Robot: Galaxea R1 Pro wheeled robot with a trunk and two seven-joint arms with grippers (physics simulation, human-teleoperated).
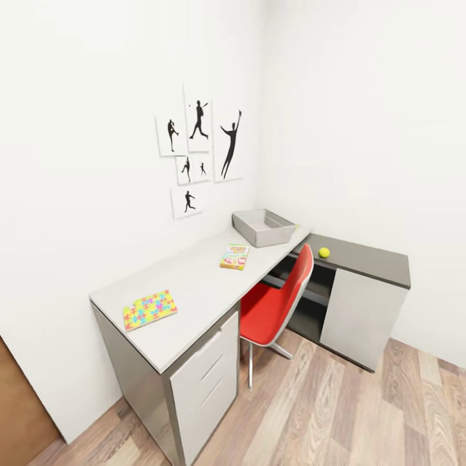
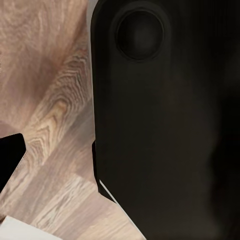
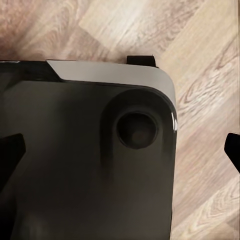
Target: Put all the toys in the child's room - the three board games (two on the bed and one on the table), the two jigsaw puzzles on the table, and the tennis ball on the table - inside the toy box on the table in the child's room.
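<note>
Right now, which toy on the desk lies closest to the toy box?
The board game, just in front of the toy box; the tennis ball and jigsaw puzzle lie farther.

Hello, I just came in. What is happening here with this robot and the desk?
Nothing is being handled at this moment. The head view looks over an L-shaped table in a white room. On it lie a jigsaw puzzle, a colourful board game and a tennis ball. The grey toy box stands at the corner and looks empty. A red chair is pushed under the table. Both wrist views look down past dark robot parts onto the wood floor.
</note>
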